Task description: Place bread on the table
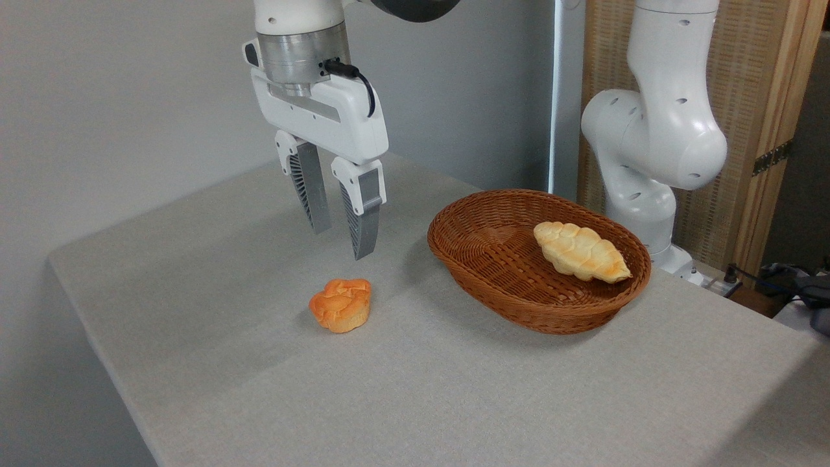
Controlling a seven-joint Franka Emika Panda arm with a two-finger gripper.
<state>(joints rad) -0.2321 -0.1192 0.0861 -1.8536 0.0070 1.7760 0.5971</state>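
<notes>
- The table [454, 389] carries 1 wicker basket [493, 285] on the right and 1 small orange bun [340, 305] near the middle.
- The gripper [342, 230] hangs above the cloth behind the bun, its 2 fingers parted and holding nothing.
- The bread [581, 251] lies inside the basket, against its far right wall.
- Judged step: approach not begun; next calls for travelling right over the basket, then descending across the loaf.

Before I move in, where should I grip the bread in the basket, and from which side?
Grip the bread across its wide middle, coming from above. It lies in the basket leaning on the far right wall, its long axis running upper left to lower right, so the rim likely blocks side approaches. Turn the open gripper to straddle that axis.
</notes>
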